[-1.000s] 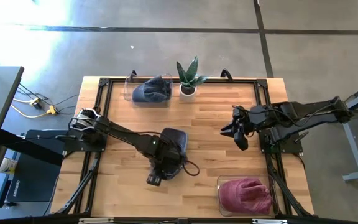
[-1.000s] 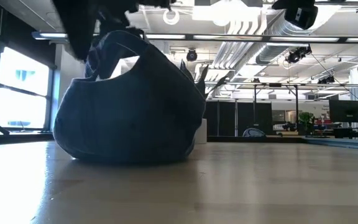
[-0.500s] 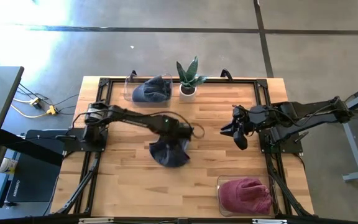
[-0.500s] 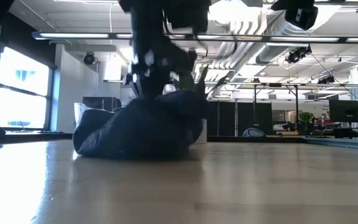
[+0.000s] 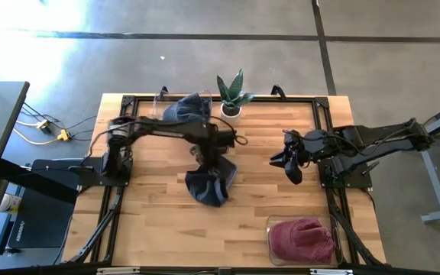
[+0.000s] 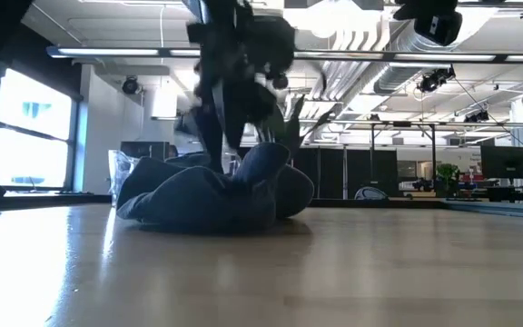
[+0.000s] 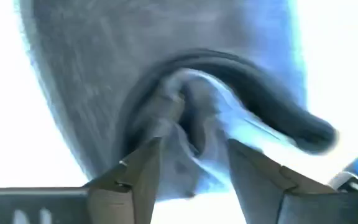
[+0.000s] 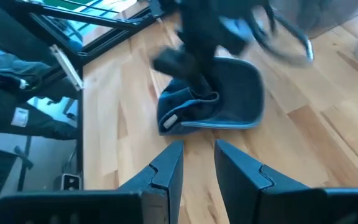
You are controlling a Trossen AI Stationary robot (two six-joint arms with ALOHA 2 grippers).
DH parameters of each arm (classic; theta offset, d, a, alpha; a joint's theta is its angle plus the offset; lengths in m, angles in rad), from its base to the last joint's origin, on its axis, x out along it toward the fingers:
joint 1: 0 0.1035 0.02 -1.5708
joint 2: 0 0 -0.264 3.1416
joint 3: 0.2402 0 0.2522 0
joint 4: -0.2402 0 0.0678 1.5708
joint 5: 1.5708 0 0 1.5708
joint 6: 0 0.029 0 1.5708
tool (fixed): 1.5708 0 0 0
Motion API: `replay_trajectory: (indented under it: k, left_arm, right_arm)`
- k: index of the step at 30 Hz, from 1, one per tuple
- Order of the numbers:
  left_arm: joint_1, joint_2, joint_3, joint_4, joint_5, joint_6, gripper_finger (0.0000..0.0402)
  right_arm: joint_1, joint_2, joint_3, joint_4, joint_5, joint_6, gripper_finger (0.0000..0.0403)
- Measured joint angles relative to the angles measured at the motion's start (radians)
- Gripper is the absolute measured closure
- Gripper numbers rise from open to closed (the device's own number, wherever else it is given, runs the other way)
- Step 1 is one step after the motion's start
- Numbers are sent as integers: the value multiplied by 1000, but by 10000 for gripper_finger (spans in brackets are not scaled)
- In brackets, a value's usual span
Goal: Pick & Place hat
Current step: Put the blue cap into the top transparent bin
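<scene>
The left gripper (image 7: pixel 188 165) hangs over the dark blue hat (image 5: pixel 209 183) at mid-table, fingers parted around a fold of its fabric, though a firm pinch cannot be confirmed. The hat lies crumpled on the table (image 5: pixel 266 153). A thin fold could slip free on lifting, or drag sideways. The right gripper (image 5: pixel 290 162) waits right of centre, fingers slightly apart, holding nothing.
</scene>
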Motion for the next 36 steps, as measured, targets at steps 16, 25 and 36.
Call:
replay_trajectory:
  k: [16, 25, 36]
  left_arm:
    - [-361, -165, -130, 163, -366, -153, 334]
    - [-304, 24, -184, 795, -426, -122, 385]
    - [-237, -52, -45, 587, -226, -72, 400]
  right_arm:
    - [0, 149, 0, 129, 17, -51, 315]
    - [-3, 99, 1, 120, -2, -54, 316]
    - [21, 69, 2, 62, -47, -53, 316]
